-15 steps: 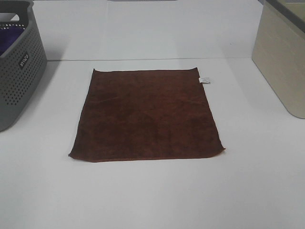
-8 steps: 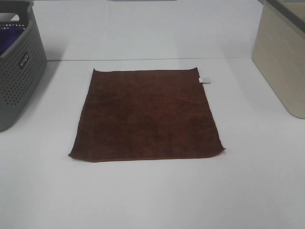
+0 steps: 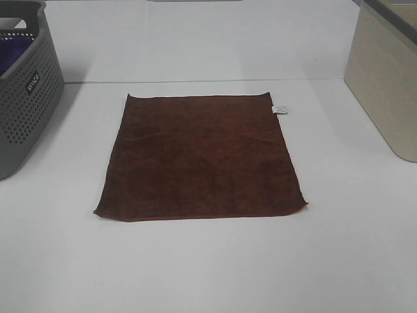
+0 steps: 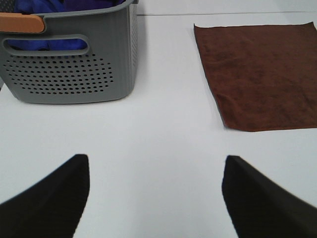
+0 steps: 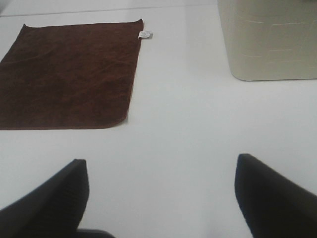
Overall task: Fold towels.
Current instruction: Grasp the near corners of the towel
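Observation:
A dark brown towel (image 3: 202, 156) lies flat and unfolded in the middle of the white table, with a small white tag (image 3: 279, 109) at its far right corner. It also shows in the left wrist view (image 4: 262, 74) and in the right wrist view (image 5: 69, 74). Neither arm appears in the exterior high view. My left gripper (image 4: 156, 193) is open and empty over bare table near the towel's front left corner. My right gripper (image 5: 161, 193) is open and empty over bare table near the towel's front right corner.
A grey perforated basket (image 3: 23, 91) holding blue cloth (image 4: 54, 7) stands at the left edge of the table. A beige bin (image 3: 384, 78) stands at the right edge and shows in the right wrist view (image 5: 270, 39).

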Robot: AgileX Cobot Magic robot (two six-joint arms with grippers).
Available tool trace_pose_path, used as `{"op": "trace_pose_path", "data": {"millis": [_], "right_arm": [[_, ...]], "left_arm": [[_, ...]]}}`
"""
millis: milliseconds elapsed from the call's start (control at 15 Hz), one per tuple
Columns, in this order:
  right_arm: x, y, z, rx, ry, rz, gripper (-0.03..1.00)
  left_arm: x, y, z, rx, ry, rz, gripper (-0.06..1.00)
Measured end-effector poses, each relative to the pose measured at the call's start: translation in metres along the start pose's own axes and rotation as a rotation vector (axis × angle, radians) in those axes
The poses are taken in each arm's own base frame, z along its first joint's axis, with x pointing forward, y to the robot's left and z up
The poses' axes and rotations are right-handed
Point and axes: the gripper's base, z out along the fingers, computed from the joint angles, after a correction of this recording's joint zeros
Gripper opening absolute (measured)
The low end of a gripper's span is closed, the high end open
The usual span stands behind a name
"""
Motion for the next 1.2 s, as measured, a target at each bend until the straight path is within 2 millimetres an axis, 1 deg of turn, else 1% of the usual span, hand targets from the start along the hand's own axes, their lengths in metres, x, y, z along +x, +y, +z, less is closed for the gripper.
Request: {"op": "trace_pose_path", "data": {"millis": [133,200,400,467,533,800,933,1000,1067,1133,1200], "right_arm": [[-0.01,0.001,0.01,-0.018,0.049,0.027,0.76],[-0.016,0.001,0.015,-0.029,0.09,0.039,0.76],[-0.043,0.001,0.036,-0.046,0.206,0.072,0.76],[-0.048,0.0,0.041,-0.047,0.232,0.078,0.76],[-0.064,-0.001,0.062,-0.057,0.34,0.104,0.76],[-0.089,0.001,0.106,-0.111,0.522,0.183,0.76],[-0.098,0.004,0.125,-0.167,0.564,0.213,0.76],[-0.101,0.005,0.135,-0.187,0.572,0.224,0.76],[-0.102,0.005,0.14,-0.192,0.578,0.232,0.76],[-0.101,0.004,0.154,-0.191,0.599,0.243,0.76],[-0.101,0.003,0.159,-0.188,0.604,0.247,0.76]], "left_arm": [[-0.009,-0.002,0.001,0.024,-0.039,-0.02,0.71],[-0.015,-0.003,0.005,0.041,-0.053,-0.048,0.71],[-0.032,-0.005,0.023,0.085,-0.046,-0.131,0.71],[-0.035,-0.005,0.027,0.09,-0.04,-0.142,0.71],[-0.044,-0.004,0.044,0.106,0.005,-0.188,0.71],[-0.053,-0.005,0.092,0.15,0.209,-0.331,0.71],[-0.054,-0.003,0.121,0.145,0.298,-0.408,0.71],[-0.053,-0.003,0.129,0.142,0.321,-0.422,0.71],[-0.052,-0.002,0.143,0.136,0.356,-0.442,0.71],[-0.049,0.0,0.158,0.13,0.396,-0.447,0.71],[-0.044,0.001,0.174,0.125,0.449,-0.453,0.71]]}}
